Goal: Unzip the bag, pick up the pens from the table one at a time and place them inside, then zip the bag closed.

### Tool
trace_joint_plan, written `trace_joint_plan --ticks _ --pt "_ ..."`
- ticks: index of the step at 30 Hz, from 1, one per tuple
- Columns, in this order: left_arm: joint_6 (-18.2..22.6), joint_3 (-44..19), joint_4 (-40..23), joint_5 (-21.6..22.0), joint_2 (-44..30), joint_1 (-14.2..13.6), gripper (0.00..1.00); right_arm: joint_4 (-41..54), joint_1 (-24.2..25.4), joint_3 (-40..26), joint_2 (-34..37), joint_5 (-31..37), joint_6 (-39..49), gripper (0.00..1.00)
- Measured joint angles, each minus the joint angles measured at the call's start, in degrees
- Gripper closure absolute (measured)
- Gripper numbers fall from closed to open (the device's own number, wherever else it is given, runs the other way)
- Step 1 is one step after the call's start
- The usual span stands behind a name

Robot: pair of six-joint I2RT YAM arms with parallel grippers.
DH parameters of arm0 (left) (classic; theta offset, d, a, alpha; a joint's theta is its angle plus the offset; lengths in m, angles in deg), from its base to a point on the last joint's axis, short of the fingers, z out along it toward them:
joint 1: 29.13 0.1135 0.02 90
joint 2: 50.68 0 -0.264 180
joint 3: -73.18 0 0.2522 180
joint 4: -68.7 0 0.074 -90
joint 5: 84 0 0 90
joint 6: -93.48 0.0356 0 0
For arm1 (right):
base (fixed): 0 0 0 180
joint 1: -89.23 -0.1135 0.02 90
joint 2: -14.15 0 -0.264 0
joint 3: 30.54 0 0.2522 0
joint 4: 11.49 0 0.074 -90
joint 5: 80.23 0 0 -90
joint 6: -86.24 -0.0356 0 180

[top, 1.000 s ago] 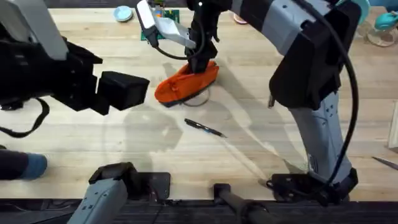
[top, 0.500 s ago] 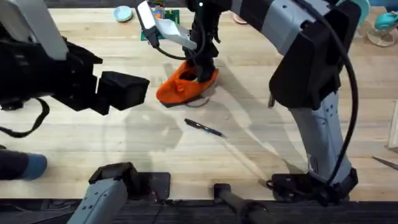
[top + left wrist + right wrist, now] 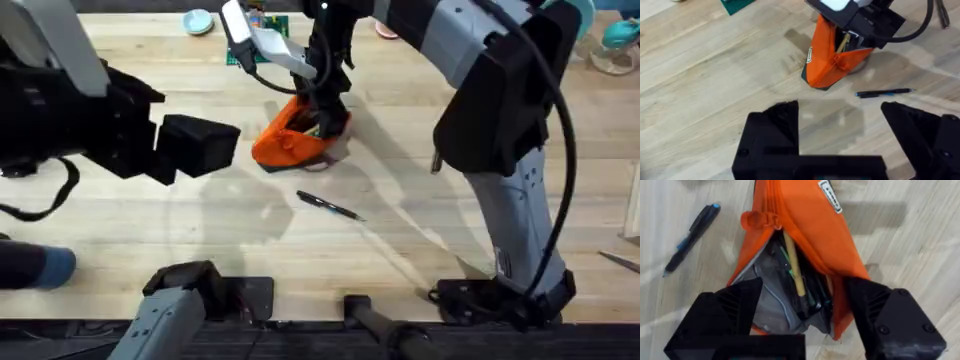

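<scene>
On the light wooden plank counter (image 3: 200, 230), nearest the arms' bases, a slim dark pen with a blue tip (image 3: 329, 206) lies alone on the bare wood, angled across the grain. To the left and higher up, the left claw (image 3: 840, 132) hovers above the counter with its two black fingers spread wide and nothing between them; in its own wrist view the pen (image 3: 884, 92) lies just beyond the fingers and the pouch farther on.

Beyond the pen stands the elongated orange soft fabric pencil pouch (image 3: 290, 140), propped up on the counter with its zipper end open. The right claw (image 3: 325, 112) reaches down onto the pouch's far, open end. In the right wrist view its black fingers (image 3: 735, 305) are released and sit on either side of the gaping mouth of the pouch (image 3: 805, 225), touching or just beside the fabric. Inside the grey lining, a pale wooden stick (image 3: 794, 265) and dark slim items rest.
</scene>
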Motion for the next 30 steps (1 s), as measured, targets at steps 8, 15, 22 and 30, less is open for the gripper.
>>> trace_joint_plan --ticks 8,15,22,30 --pt "0.0 0.0 0.0 0.0 0.0 0.0 0.006 0.0 0.6 0.0 0.0 -1.4 -0.7 0.006" --pt "0.0 0.0 0.0 0.0 0.0 0.0 0.006 0.0 1.9 -1.4 -0.1 -3.0 -3.4 0.006" --pt "0.0 0.0 0.0 0.0 0.0 0.0 0.007 0.6 3.7 -2.2 -2.5 -3.3 -5.1 0.005" --pt "0.0 0.0 0.0 0.0 0.0 0.0 0.007 0.6 4.7 -2.4 -6.7 -3.3 -9.7 0.005"
